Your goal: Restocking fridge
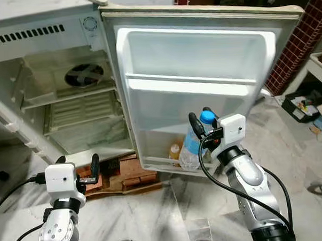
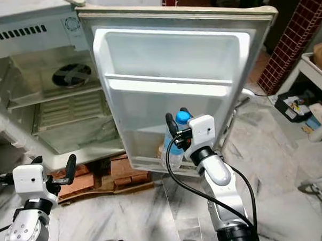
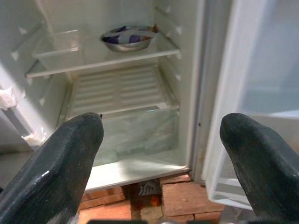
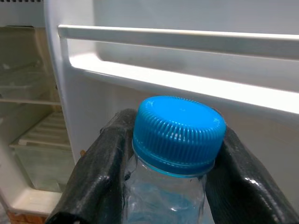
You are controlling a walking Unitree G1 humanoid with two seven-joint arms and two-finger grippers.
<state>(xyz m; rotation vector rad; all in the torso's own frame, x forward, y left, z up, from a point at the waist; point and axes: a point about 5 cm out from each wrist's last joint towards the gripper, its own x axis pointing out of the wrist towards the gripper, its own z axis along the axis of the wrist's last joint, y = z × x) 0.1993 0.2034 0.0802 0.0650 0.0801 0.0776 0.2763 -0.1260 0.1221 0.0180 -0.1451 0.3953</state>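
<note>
Bowl (image 3: 127,38) on fridge shelf; right tool (image 4: 175,163) grips bottle (image 4: 173,154).

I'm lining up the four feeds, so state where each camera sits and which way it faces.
Left eye, right eye: on the head, looking down at the open fridge door; both arms show.
Left wrist: looks between open fingers into the fridge at a bowl.
Right wrist: looks along fingers shut on a bottle.
Shared: the bottle appears in the head views too.

left pincer (image 1: 77,162) low, fingers spread; right pincer (image 1: 202,123) raised, seemingly clamped
</note>
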